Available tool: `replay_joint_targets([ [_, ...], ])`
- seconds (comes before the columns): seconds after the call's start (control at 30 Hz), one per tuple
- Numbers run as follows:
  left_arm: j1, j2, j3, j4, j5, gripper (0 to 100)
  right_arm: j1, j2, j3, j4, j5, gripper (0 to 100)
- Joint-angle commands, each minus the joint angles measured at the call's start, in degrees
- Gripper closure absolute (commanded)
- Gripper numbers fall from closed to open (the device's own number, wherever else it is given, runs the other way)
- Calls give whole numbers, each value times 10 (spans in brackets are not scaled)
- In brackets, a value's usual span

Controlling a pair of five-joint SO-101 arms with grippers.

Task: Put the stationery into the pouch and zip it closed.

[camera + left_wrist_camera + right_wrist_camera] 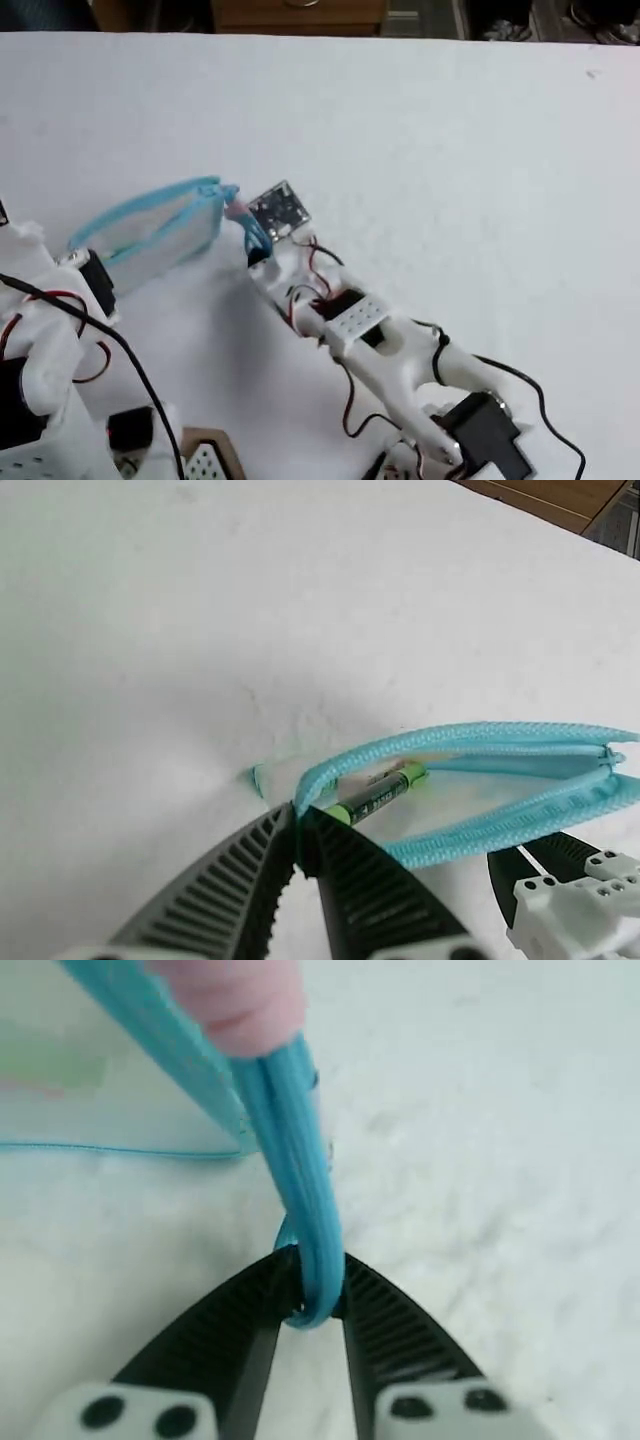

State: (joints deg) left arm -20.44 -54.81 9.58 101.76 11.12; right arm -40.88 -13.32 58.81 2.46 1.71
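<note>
Nearest the left wrist camera, left gripper (298, 825) pressed together on the end of the pouch (500, 825), right at the meeting of the two zip rows. Inside the gaping mouth, a green-and-black pen (378, 793), one end close to that pinched corner. In the high view, pouch (150, 232) left of centre on the white table (450, 150), with the right gripper (316, 1295) at its right end, pinching the blue pull cord (305, 1190) beside a pink bead (240, 995). Zip not yet drawn shut.

Likely trouble from here:
- Cord sliding out of so narrow a pinch under a hard pull.
- Slider snagging on the pen, if riding high in the mouth.
- Left hold slipping off the fabric, so dragging the whole pouch rather than closing it.
</note>
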Motion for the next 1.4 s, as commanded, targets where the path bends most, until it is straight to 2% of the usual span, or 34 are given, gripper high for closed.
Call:
replay_joint_targets([
  [0.0, -4, 6, -1, -11, -3, 976, 3, -27, -14, -9, 6, 856],
  [0.1, -4, 6, -1, -11, -3, 976, 2, -29, -16, -9, 4, 718],
  [0.17, -4, 6, -1, -11, -3, 976, 2, -29, -17, -9, 3, 663],
  [0.4, -4, 6, -1, -11, -3, 976, -3, -22, -33, -80, 2, 659],
  [0.67, -4, 6, -1, -11, -3, 976, 18, 14, -52, -96, 2, 659],
  [0.77, -4, 6, -1, -11, -3, 976, 32, 60, -68, -123, 3, 711],
  [1.03, -4, 6, -1, -11, -3, 976, 40, 140, -113, -147, 6, 989],
  [1.1, -4, 6, -1, -11, -3, 976, 40, 140, -113, -144, 6, 964],
  [1.37, -4, 6, -1, -11, -3, 976, 41, 131, -113, -116, 3, 981],
])
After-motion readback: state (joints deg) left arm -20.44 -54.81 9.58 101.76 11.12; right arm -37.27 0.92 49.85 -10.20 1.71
